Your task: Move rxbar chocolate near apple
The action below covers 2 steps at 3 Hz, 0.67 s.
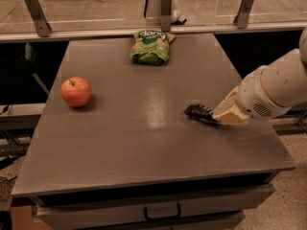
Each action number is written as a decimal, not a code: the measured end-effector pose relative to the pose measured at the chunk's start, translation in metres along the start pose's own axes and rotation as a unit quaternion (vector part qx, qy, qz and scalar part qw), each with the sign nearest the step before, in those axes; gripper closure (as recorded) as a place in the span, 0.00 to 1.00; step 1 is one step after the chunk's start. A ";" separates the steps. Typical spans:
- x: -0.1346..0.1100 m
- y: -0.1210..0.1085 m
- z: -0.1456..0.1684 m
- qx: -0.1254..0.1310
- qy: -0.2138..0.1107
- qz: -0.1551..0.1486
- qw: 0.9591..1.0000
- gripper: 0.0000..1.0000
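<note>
A dark grey table (144, 147) fills the view, with a low glass barrier (105, 4) on slanted metal posts along its far edge and a pale floor beyond. A drawer (162, 211) with a dark handle runs under the near edge.

On the left side of the table, about halfway back, sits the apple (76, 91), round and red-orange, stem up, standing alone. At the far edge, near the middle, lies a crumpled green snack bag (151, 47) with white lettering.

A thick white robot arm (276, 87) reaches in from the right. Its tan gripper (218, 118) is low over the right side of the table, pointing left. It is closed around the right end of the rxbar chocolate (200, 112), a slim black bar with pale stripes that sticks out to the left from the claw. The bar is at or just above the tabletop, well apart from the apple, with a wide stretch of bare table between them.
</note>
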<state>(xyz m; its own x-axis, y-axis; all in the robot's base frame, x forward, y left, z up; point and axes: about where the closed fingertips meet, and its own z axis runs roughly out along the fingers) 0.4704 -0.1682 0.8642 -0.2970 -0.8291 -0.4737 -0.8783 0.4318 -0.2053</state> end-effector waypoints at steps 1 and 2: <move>-0.024 0.008 0.009 -0.003 -0.014 -0.020 1.000 1.00; -0.053 0.017 0.018 -0.007 -0.038 -0.034 0.999 1.00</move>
<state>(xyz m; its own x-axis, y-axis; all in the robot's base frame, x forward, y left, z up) 0.4778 -0.1101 0.8702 -0.2080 -0.8268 -0.5226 -0.9006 0.3704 -0.2275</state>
